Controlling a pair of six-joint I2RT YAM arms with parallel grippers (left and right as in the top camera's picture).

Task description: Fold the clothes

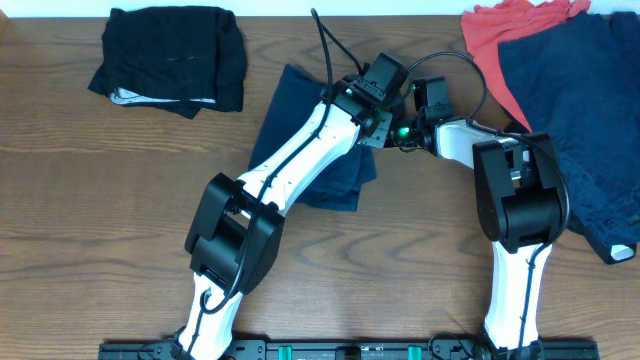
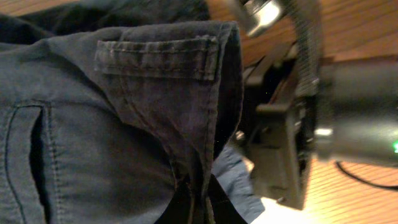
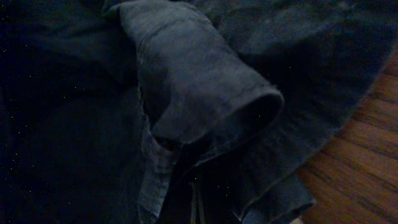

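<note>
A plain navy blue garment point(image 1: 300, 120) lies at the middle of the table, partly under my left arm. In the left wrist view its stitched cloth fills the left half, with my right gripper and bare table at the right. My left gripper point(image 2: 199, 208) is shut on a bunched fold of it at the bottom edge. My right gripper point(image 3: 196, 202) is also shut on the navy cloth, and a rolled hem point(image 3: 211, 106) stands up just beyond it. Seen from overhead, both wrists meet close together at the garment's upper right corner point(image 1: 395, 110). The fingertips are buried in cloth.
A folded black garment point(image 1: 170, 55) lies at the back left. A coral red garment point(image 1: 510, 30) and a large heap of navy cloth point(image 1: 585, 130) sit at the back right, beside the right arm. Bare wooden table point(image 1: 100, 200) shows at the front.
</note>
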